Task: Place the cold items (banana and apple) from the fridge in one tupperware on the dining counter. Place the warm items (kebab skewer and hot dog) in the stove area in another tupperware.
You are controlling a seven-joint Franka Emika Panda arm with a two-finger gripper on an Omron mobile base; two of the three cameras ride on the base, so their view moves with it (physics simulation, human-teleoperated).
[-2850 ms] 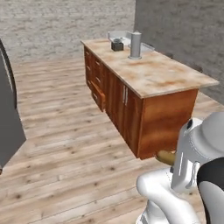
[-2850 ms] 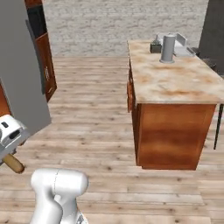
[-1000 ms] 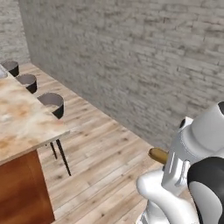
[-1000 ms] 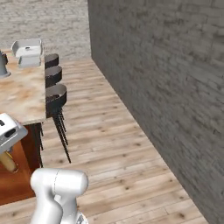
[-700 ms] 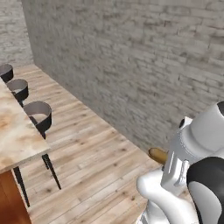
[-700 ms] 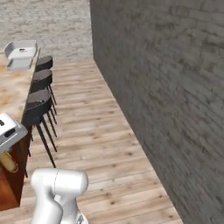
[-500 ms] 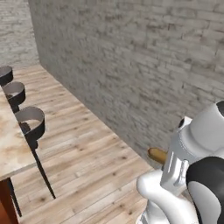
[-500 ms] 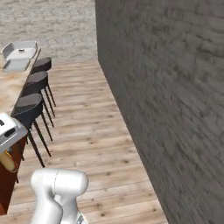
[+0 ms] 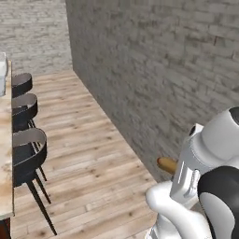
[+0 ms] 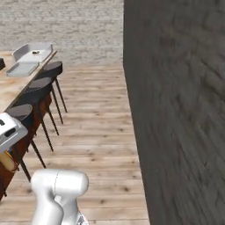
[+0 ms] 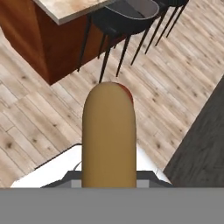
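My gripper (image 11: 108, 183) is shut on the hot dog (image 11: 108, 135), a tan bun with a red-brown sausage tip; the bun hides the fingertips. The same hot dog (image 9: 166, 164) pokes out beside my white hand in the left base view and hangs under the hand as hot dog (image 10: 8, 161) in the right base view. The dining counter (image 10: 13, 94) runs along the left, its marbled corner (image 11: 74, 6) at the top of the hand view. At its far end stand the pale thick-rimmed tupperware (image 10: 33, 52) and, in front of it, the flatter grey tupperware (image 10: 22, 69).
Black bar stools (image 10: 39, 88) line the counter's near side; the nearest stool (image 9: 28, 149) is close on the left and another stool (image 11: 127, 15) lies ahead of the hand. A grey brick wall (image 9: 163, 70) closes the right side. Wooden floor (image 10: 96, 123) lies open between stools and wall.
The whole scene has swung as the base moved: the counter and stools slid to the left edge and the brick wall came closer. The hot dog stays in the shut gripper.
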